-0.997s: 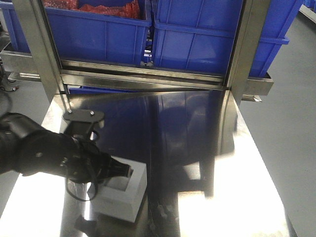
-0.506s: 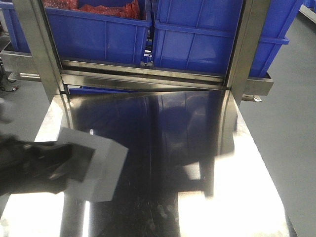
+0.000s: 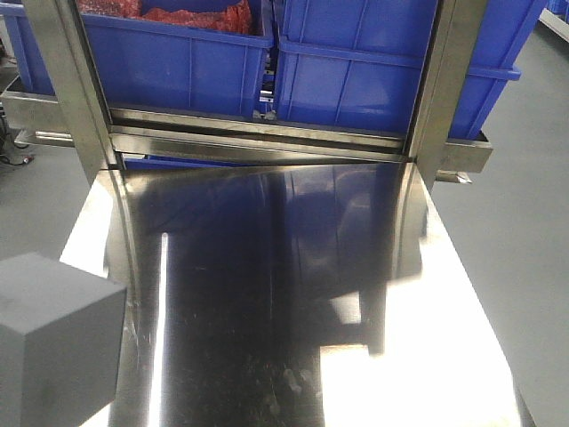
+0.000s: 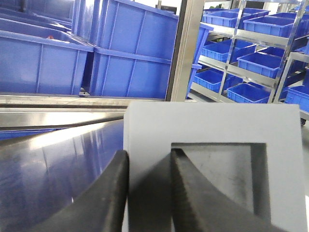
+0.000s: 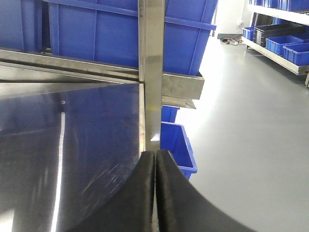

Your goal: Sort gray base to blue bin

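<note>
Left end effector (image 4: 149, 157) pinches one wall of the gray base (image 4: 212, 123).

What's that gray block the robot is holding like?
The gray base is a matte gray, cube-like block with plain flat sides. One face has a square recess, darker inside. The left gripper pinches one recess wall, one finger inside, one outside. The block seems held up over the near-left part of the shiny metal table, close to the front camera.
</note>
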Controlling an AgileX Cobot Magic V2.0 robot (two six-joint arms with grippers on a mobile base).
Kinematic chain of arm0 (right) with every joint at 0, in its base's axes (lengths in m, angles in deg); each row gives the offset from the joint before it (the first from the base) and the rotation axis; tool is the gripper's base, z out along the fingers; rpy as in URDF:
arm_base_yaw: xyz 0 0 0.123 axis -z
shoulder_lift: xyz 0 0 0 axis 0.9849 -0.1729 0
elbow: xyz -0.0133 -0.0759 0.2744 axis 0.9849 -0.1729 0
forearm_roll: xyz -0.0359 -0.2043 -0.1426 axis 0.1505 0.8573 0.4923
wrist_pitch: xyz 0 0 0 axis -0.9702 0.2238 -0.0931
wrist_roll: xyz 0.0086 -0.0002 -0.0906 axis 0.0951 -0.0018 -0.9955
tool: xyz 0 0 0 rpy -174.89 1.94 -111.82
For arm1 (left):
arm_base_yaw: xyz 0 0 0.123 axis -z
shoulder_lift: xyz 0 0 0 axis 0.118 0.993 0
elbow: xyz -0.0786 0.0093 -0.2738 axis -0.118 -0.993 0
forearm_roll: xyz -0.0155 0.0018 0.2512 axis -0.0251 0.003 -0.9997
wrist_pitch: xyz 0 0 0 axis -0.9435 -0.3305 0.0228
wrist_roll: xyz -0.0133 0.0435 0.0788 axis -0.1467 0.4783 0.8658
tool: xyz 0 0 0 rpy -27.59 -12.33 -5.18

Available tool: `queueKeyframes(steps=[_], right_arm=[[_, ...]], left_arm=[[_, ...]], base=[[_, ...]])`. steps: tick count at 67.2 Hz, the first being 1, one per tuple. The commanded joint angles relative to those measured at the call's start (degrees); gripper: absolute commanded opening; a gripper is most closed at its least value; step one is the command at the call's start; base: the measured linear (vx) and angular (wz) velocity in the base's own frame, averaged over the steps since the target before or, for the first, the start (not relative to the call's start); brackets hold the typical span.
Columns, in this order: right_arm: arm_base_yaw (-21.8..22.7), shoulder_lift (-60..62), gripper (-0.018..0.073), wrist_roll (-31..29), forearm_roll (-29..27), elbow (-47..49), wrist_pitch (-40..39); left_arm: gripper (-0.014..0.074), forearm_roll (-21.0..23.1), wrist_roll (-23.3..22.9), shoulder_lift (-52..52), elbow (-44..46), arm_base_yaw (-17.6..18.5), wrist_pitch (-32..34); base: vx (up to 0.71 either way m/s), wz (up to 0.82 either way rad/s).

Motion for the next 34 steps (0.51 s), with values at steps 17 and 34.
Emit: queueKeyframes(steps=[17, 34], right_arm=[[0.37, 0.41, -0.0005, -0.39, 0.49, -0.29, -4.55], [0.37, 0.41, -0.0005, -0.39, 0.49, -0.29, -4.55]], left_arm=[[-0.0007, 0.75, -0.26, -1.23, -0.21, 0.30, 5.60], [-0.0007, 0.44, -0.26, -1.23, -0.21, 0.30, 5.32]], base=[[0.00, 0.00], [0.00, 0.00]])
